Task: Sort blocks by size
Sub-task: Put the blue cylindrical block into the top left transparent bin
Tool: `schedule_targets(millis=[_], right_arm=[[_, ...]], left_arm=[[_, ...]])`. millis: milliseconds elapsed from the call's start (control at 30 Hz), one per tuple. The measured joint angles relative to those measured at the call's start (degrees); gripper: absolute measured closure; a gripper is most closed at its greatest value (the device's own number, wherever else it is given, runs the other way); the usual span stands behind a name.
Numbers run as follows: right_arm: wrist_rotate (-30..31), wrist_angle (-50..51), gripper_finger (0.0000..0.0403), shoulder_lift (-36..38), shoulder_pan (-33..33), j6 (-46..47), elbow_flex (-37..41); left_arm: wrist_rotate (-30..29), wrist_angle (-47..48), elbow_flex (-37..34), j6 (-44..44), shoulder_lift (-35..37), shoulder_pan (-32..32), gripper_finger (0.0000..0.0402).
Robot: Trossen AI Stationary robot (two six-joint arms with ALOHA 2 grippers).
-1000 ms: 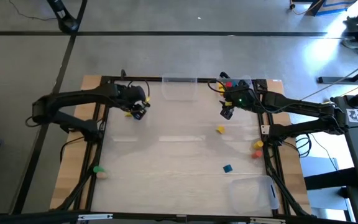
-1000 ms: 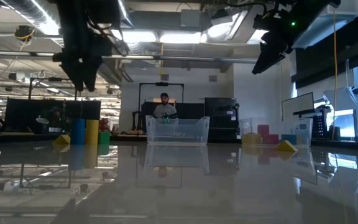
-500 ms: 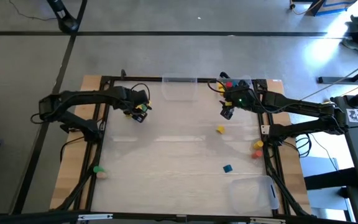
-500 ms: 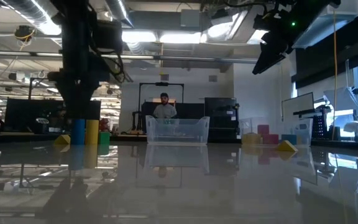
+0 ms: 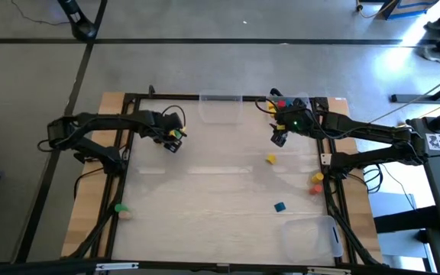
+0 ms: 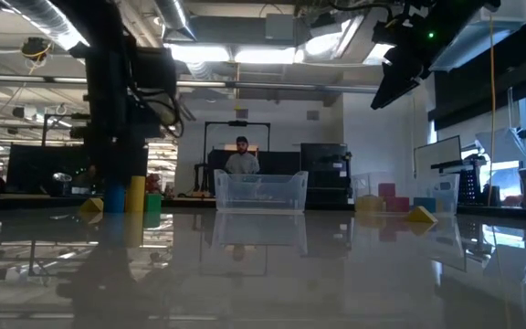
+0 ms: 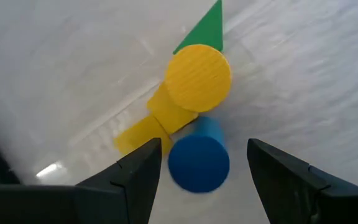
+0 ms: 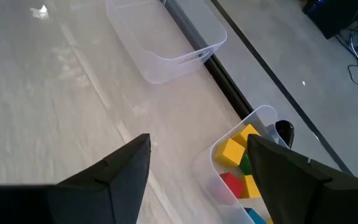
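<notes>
A tight group of blocks stands at the table's far left: an upright blue cylinder [image 7: 199,163], an upright yellow cylinder [image 7: 198,78], a yellow block [image 7: 148,124] and a green wedge [image 7: 204,31]. My left gripper [image 7: 201,183] is open and points down over the group [image 5: 176,135]. Its fingers stand on either side of the blue cylinder without touching it. My right gripper [image 5: 279,138] hangs open and empty above the table's far right; it also shows in the low view [image 6: 395,82].
A clear empty bin [image 5: 221,107] stands at the far middle. A clear bin holding blocks [image 8: 241,162] stands at the far right, and another clear bin [image 5: 309,235] at the near right. Loose blocks lie about: yellow [image 5: 270,159], blue [image 5: 279,206], orange [image 5: 316,178], green [image 5: 119,208].
My left gripper has gone down toward the group of blocks and now stands low over the blue cylinder. The blocks have stayed in place.
</notes>
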State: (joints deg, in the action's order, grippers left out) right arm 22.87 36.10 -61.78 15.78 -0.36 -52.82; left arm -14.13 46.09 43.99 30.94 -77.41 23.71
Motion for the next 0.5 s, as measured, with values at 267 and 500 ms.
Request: schedule_targets(millis=[267,500], right_arm=[[-0.24,-0.04,0.0137,0.00,0.01,0.02,0.00],[-0.44,-0.04,0.0137,0.02,0.01,0.04,0.00]], left_arm=[[0.61,-2.17,-1.99,-0.03,-0.02,1.68,0.0245],[0.64,-2.36,-1.95,-2.39,0.11,1.55,0.0292]])
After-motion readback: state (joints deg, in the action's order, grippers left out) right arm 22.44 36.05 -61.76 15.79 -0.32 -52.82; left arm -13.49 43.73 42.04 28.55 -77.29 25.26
